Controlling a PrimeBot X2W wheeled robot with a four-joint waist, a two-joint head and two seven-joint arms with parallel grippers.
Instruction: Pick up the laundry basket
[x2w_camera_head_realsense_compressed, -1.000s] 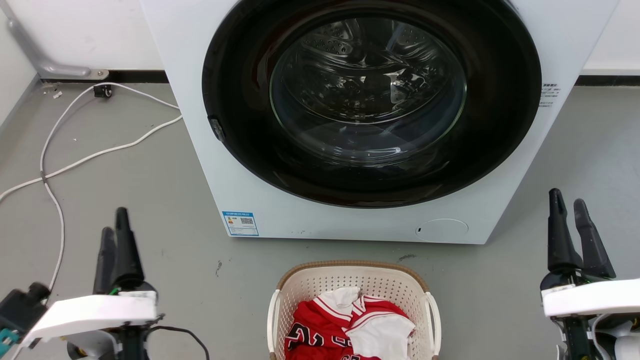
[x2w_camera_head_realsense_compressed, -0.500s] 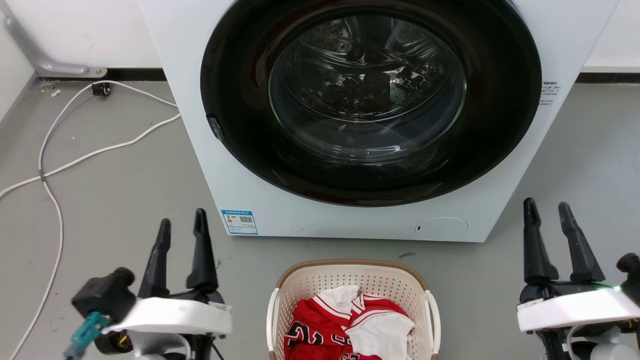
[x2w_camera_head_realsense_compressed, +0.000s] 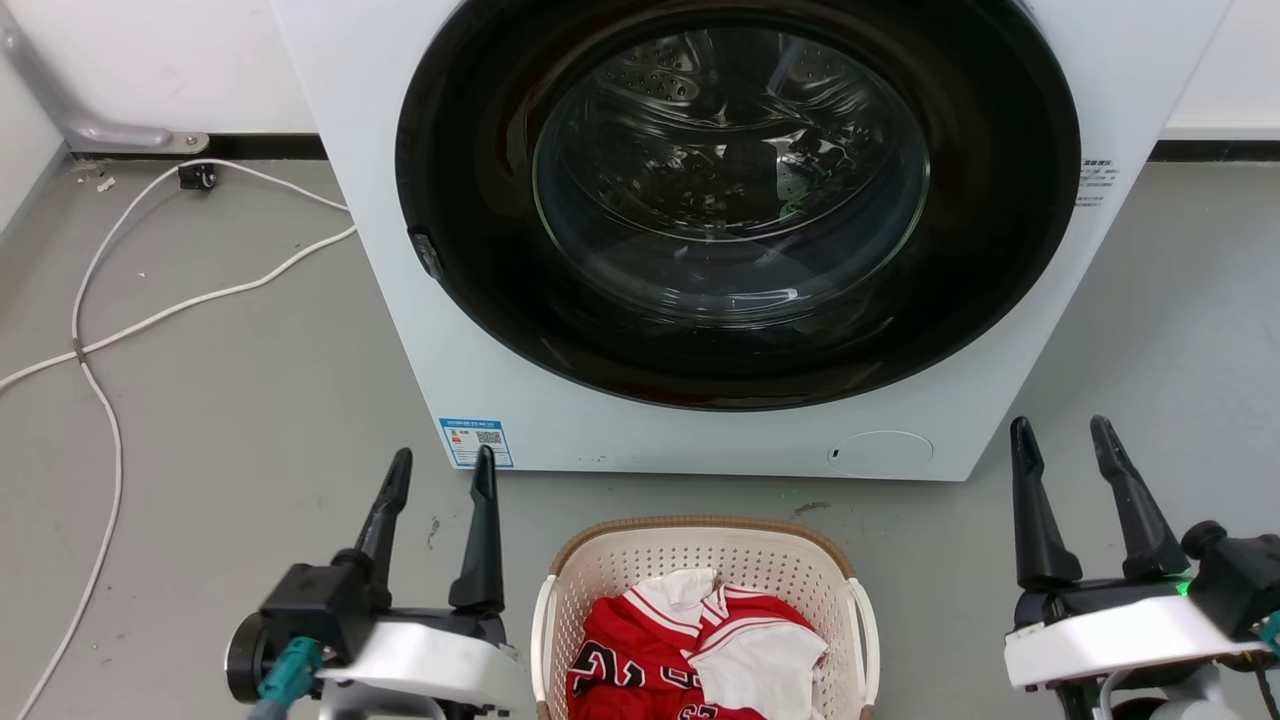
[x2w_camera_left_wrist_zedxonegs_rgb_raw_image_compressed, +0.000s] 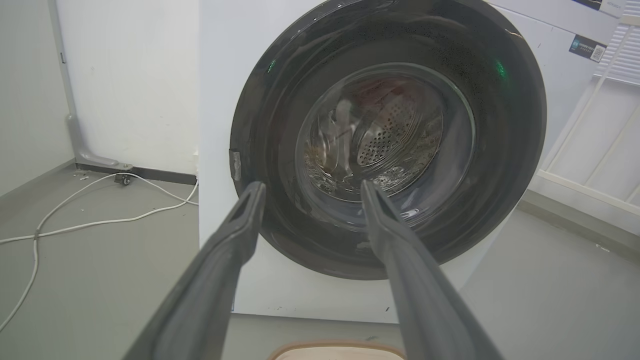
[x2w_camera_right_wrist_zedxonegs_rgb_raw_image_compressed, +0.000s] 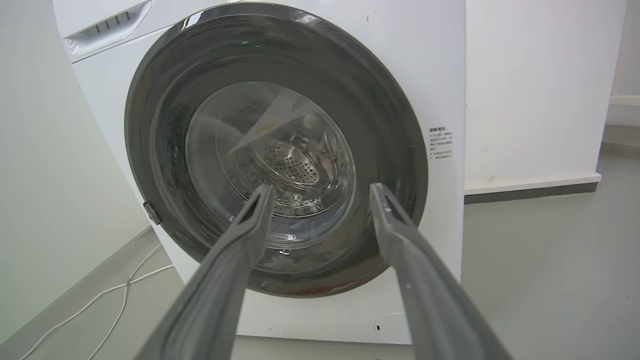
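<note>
The laundry basket (x2w_camera_head_realsense_compressed: 600, 572), cream-white and perforated with a brown rim and two white side handles, sits on the floor at the bottom middle of the head view. Red and white clothes (x2w_camera_head_realsense_compressed: 690, 650) lie in it. My left gripper (x2w_camera_head_realsense_compressed: 441, 466) stands open just left of the basket, fingers pointing at the washing machine. Further off to the basket's right, my right gripper (x2w_camera_head_realsense_compressed: 1061, 437) is open too. Neither touches the basket. In the left wrist view the basket's rim (x2w_camera_left_wrist_zedxonegs_rgb_raw_image_compressed: 336, 348) peeks in at the bottom edge between the open gripper's (x2w_camera_left_wrist_zedxonegs_rgb_raw_image_compressed: 312, 192) fingers. The right wrist view shows that gripper (x2w_camera_right_wrist_zedxonegs_rgb_raw_image_compressed: 322, 194) open and empty.
A white washing machine (x2w_camera_head_realsense_compressed: 520, 400) with a shut dark round glass door (x2w_camera_head_realsense_compressed: 735, 190) stands right behind the basket. White cables (x2w_camera_head_realsense_compressed: 150, 320) trail over the grey floor at the left. A white wall and a grey pipe bracket (x2w_camera_head_realsense_compressed: 90, 130) are at the back left.
My left gripper has swung right, from the far left to beside the basket, and it has turned. The right gripper has shifted inward to the left and turned a little. The camera has tilted slightly.
</note>
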